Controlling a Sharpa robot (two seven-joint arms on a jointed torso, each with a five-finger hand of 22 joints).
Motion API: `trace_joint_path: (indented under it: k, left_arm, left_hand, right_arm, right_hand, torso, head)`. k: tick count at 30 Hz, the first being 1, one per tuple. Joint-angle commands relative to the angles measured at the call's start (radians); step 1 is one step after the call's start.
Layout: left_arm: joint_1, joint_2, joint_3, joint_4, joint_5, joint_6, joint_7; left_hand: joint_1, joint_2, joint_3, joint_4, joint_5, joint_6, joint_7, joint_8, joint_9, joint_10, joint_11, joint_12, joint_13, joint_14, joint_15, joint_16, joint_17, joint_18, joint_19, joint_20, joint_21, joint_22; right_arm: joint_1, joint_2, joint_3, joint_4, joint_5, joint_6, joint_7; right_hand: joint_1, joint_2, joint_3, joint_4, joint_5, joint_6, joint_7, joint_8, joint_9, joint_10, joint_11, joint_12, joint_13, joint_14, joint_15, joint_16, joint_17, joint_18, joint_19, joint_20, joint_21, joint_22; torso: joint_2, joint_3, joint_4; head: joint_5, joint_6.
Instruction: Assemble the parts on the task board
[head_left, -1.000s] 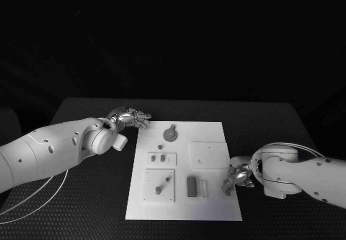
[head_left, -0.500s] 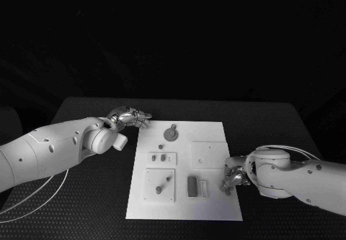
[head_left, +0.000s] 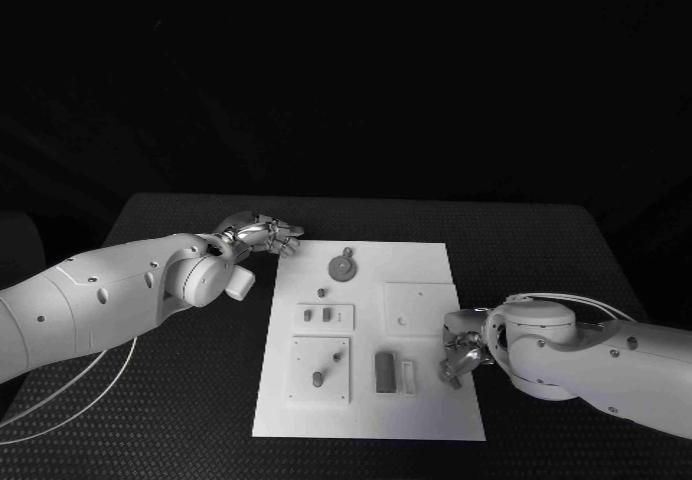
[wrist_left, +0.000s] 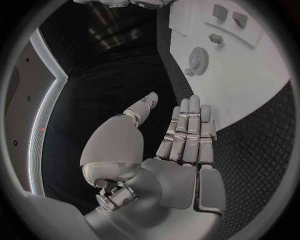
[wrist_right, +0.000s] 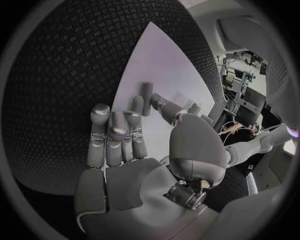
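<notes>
Textured black table (head_left: 173, 420); flat white task board (head_left: 418, 262).

This looked like a robotics lab. A white task board (head_left: 368, 340) lay on a black textured table (head_left: 173, 400) against darkness. Beyond the table, the right wrist view showed cluttered workbenches (wrist_right: 240, 82) with equipment, monitors and loose cables.

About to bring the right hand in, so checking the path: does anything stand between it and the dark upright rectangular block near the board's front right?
Nothing visible does. The right hand is mostly closed at the white task board's right edge, and only a low white tab on bare board lies between it and the dark rectangular block.
</notes>
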Motion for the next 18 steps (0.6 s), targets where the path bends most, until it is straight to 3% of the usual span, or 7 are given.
trace_joint_path:
  k: [1, 6, 9, 14, 18]
  left_arm:
    - [0.000, 0.000, 0.000, 0.003, -0.001, 0.013, 0.009]
    - [0.000, -0.001, 0.000, 0.003, -0.001, 0.014, 0.009]
    - [0.000, -0.001, 0.000, 0.003, -0.001, 0.014, 0.008]
    - [0.000, -0.001, 0.000, 0.002, -0.001, 0.014, 0.008]
    - [0.000, -0.001, 0.000, 0.002, -0.002, 0.016, 0.008]
  left_hand:
    - [-0.004, 0.006, -0.002, 0.006, -0.004, -0.003, -0.001, 0.004, -0.002, -0.004, 0.000, 0.006, -0.001, 0.006, 0.002, -0.005, 0.002, 0.010, 0.010, 0.001, -0.004, 0.002]
    - [-0.004, 0.007, -0.002, 0.006, -0.004, -0.003, -0.001, 0.004, -0.002, -0.004, 0.000, 0.006, -0.001, 0.006, 0.002, -0.005, 0.002, 0.010, 0.010, 0.000, -0.004, 0.002]
    - [-0.004, 0.007, -0.002, 0.006, -0.004, -0.004, -0.001, 0.004, -0.002, -0.004, 0.000, 0.007, -0.001, 0.006, 0.002, -0.005, 0.002, 0.010, 0.010, 0.000, -0.004, 0.002]
    - [-0.004, 0.007, -0.002, 0.006, -0.004, -0.004, -0.001, 0.004, -0.002, -0.004, 0.000, 0.007, -0.001, 0.006, 0.002, -0.006, 0.003, 0.010, 0.010, 0.000, -0.004, 0.002]
    - [-0.004, 0.007, -0.002, 0.006, -0.004, -0.004, -0.001, 0.004, -0.002, -0.004, 0.000, 0.007, -0.001, 0.007, 0.002, -0.006, 0.003, 0.011, 0.010, 0.000, -0.004, 0.002]
  right_arm:
    - [-0.026, 0.003, -0.021, -0.006, 0.026, 0.022, 0.000]
    - [-0.026, -0.004, -0.021, 0.001, 0.119, 0.012, 0.021]
    - [-0.026, -0.013, -0.020, 0.007, 0.169, 0.009, 0.032]
    - [-0.026, -0.024, -0.020, 0.010, 0.213, -0.012, 0.039]
    - [-0.026, -0.032, -0.020, 0.012, 0.266, -0.043, 0.043]
  right_hand:
    - [0.063, 0.068, 0.047, -0.027, 0.007, -0.045, 0.038, -0.339, -0.010, -0.002, 0.007, -0.003, -0.002, -0.001, 0.008, -0.005, -0.001, 0.016, -0.003, 0.006, -0.005, 0.003]
    - [0.022, 0.085, 0.078, -0.016, 0.056, -0.065, 0.047, -0.359, -0.031, -0.002, 0.015, -0.003, -0.004, 0.001, 0.015, -0.007, -0.002, 0.016, -0.002, 0.013, -0.005, 0.004]
    - [-0.015, 0.107, 0.105, 0.003, 0.099, -0.073, 0.052, -0.369, -0.044, -0.002, 0.021, -0.002, -0.005, 0.002, 0.019, -0.008, -0.002, 0.016, -0.002, 0.015, -0.006, 0.004]
    - [-0.044, 0.135, 0.140, -0.007, 0.149, -0.067, 0.053, -0.369, -0.059, -0.001, 0.020, 0.001, -0.007, 0.004, 0.020, -0.009, 0.000, 0.016, -0.002, 0.013, -0.004, 0.006]
    - [-0.049, 0.149, 0.158, -0.019, 0.166, -0.060, 0.051, -0.366, -0.063, 0.001, 0.019, 0.002, -0.008, 0.005, 0.019, -0.009, 0.000, 0.016, 0.000, 0.012, -0.002, 0.007]
  torso:
    - [0.000, 0.0002, -0.0006]
    - [0.000, 0.0004, 0.0002]
    - [0.000, 0.0006, 0.0000]
    - [0.000, 0.0002, -0.0002]
    - [0.000, 0.0000, -0.0005]
  head:
    - [0.001, 0.000]
    - [0.002, -0.002]
    - [0.004, -0.004]
    - [0.003, -0.005]
    - [0.004, -0.005]
